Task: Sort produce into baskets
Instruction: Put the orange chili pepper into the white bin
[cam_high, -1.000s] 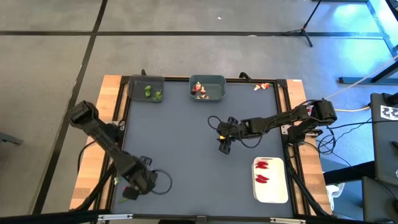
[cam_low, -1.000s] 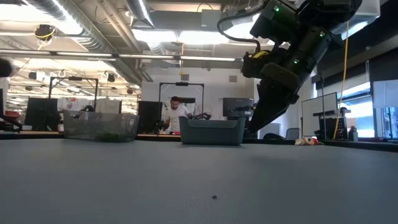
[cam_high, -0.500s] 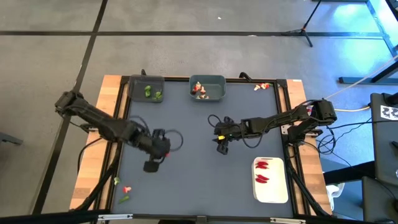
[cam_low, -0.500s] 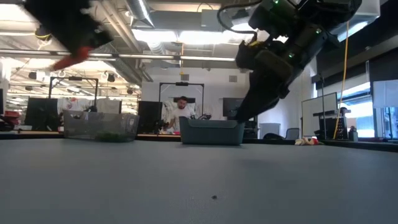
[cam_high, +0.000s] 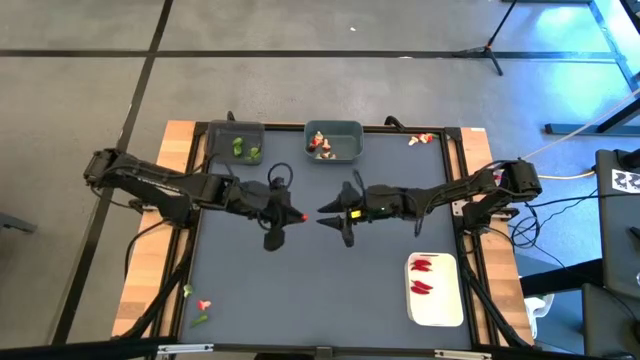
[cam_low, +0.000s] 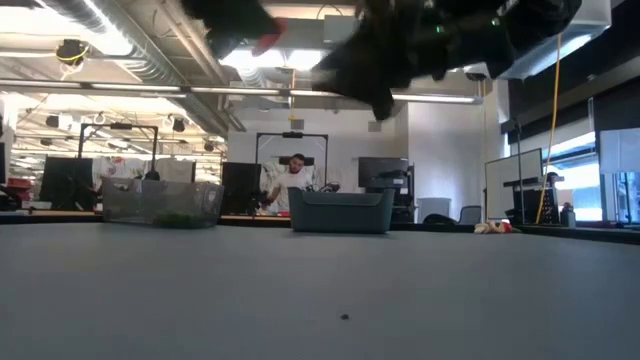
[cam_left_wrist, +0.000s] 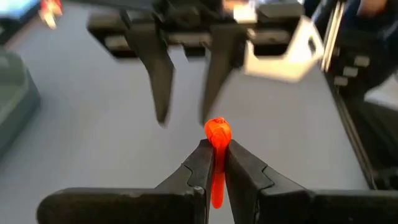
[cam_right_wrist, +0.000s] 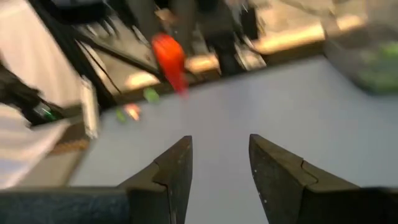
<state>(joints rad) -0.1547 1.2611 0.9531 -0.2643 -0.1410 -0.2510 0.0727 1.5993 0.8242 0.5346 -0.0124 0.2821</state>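
My left gripper (cam_high: 297, 216) is high over the table's middle, shut on a red chili (cam_left_wrist: 217, 133). My right gripper (cam_high: 330, 222) is open and empty, level, facing the left gripper from the table's right, a short gap off. The right wrist view shows the chili (cam_right_wrist: 169, 59) ahead of its open fingers (cam_right_wrist: 179, 165). The dark grey bin (cam_high: 235, 143) holds green pieces. The grey-teal bin (cam_high: 334, 142) holds tan-white and red pieces. The white tray (cam_high: 437, 300) holds red chilies (cam_high: 422, 276). My left gripper pinches the red chili between its two fingers, which point slantwise down toward the table's right. The chili lies along the fingers; its rounded end (cam_left_wrist: 217, 129) sticks out past the tips and the rest runs back between them. It is lifted well clear of the table.
Loose pieces lie on the mat at the far right (cam_high: 424, 139) and at the near left corner (cam_high: 200, 308). The two bins stand at the table's far edge, the tray at the near right. The dark mat (cam_high: 300, 290) is bare between them.
My left gripper has gone from the near left corner up and toward the table's middle, carrying the red chili. My right gripper has moved toward the table's left and tipped from pointing down to level, facing the left gripper.
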